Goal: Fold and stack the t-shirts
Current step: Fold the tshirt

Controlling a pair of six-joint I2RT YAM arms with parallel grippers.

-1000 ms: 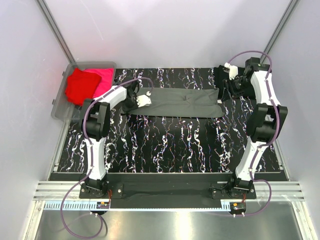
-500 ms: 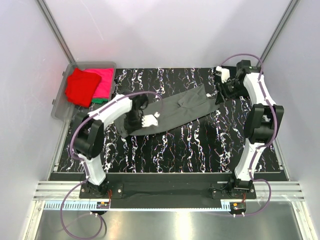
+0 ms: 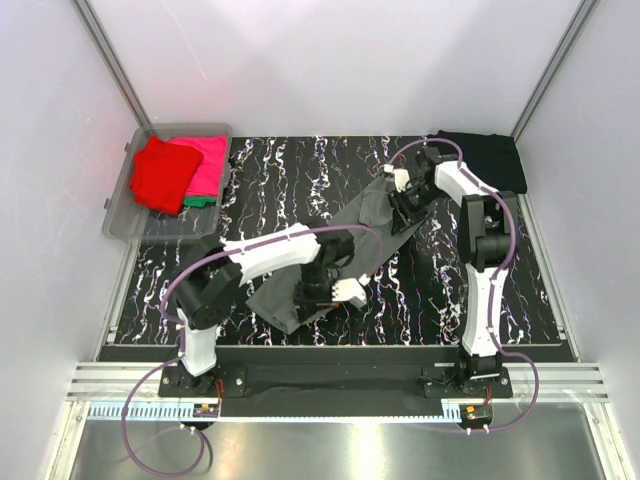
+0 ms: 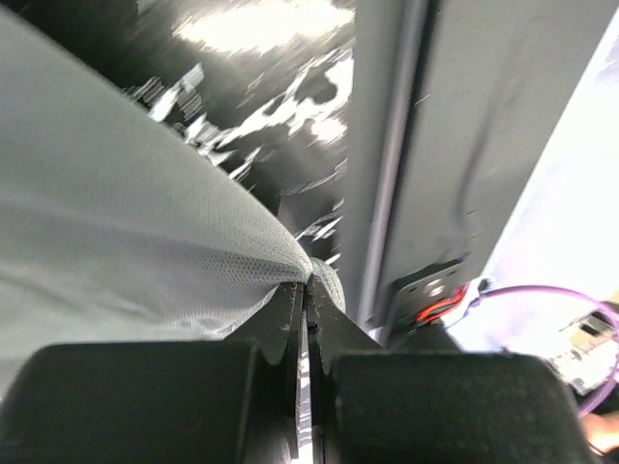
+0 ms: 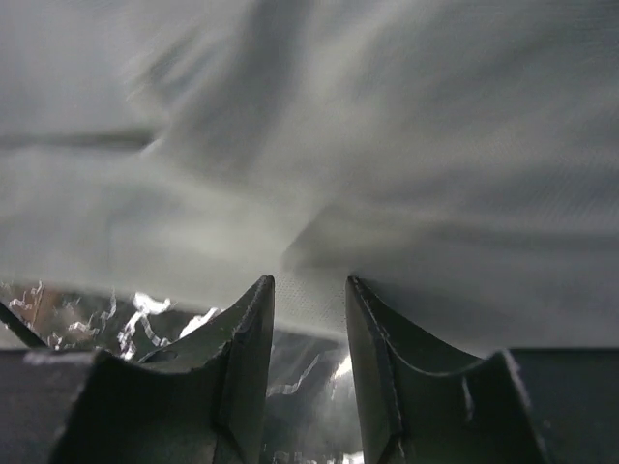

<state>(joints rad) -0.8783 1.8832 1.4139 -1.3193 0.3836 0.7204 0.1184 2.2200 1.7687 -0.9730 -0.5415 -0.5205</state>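
Note:
The dark grey t-shirt, folded into a long strip, lies slanted across the marbled table from the near left to the far right. My left gripper is shut on its near end; in the left wrist view the jaws pinch a fold of the grey cloth. My right gripper is part open over the far part and holds nothing; in the right wrist view the fingertips stand apart, and the cloth lies beyond them. A black t-shirt lies at the back right corner.
A clear plastic bin stands at the back left with a red t-shirt, a pink one and a green one in it. White walls close in the table on three sides. A rail runs along the near edge.
The left gripper has pulled the dark grey t-shirt from the back of the table toward the near left, and it has turned from level to slanted. The black t-shirt now shows uncovered at the back right.

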